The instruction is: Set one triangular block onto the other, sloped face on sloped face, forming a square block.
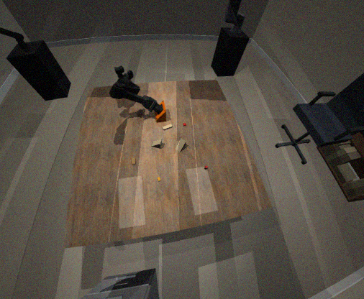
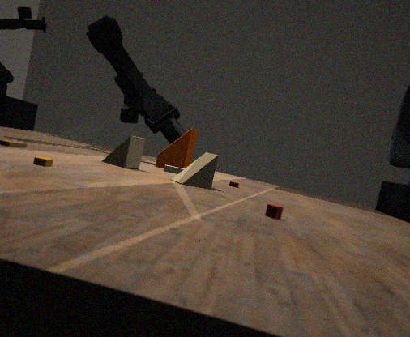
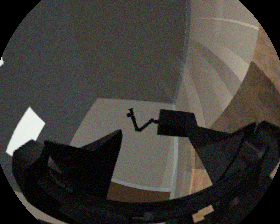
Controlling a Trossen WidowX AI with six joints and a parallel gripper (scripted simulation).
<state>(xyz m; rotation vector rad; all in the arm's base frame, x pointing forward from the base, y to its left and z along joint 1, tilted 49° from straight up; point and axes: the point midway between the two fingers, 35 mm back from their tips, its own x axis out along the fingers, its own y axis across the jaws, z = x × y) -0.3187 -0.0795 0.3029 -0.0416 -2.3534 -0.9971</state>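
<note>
One pale grey triangular block (image 1: 157, 144) (image 2: 134, 154) stands on the table (image 1: 101, 201) (image 2: 151, 243), its slope rising from the table. The other triangular block (image 1: 180, 145) (image 2: 201, 172) stands apart from it, also slope upward, farther right in the top and exterior views. My gripper (image 1: 124, 72) (image 3: 155, 131) is raised high at the far end of the arm, well away from both blocks, turned outward from them. Its fingers are spread wide with nothing between them. In the exterior view its fingers cannot be made out. Neither block shows in the wrist view.
An orange wedge (image 1: 163, 106) (image 2: 176, 153) is at the arm's foot. A pale bar (image 1: 167, 126) (image 2: 173, 168) lies before it. Red cubes (image 1: 206, 167) (image 1: 184, 124) (image 2: 274, 211) (image 2: 234, 184), a yellow block (image 1: 159, 179) (image 2: 43, 162) and a brown block (image 1: 133, 161) (image 2: 11, 143) lie around.
</note>
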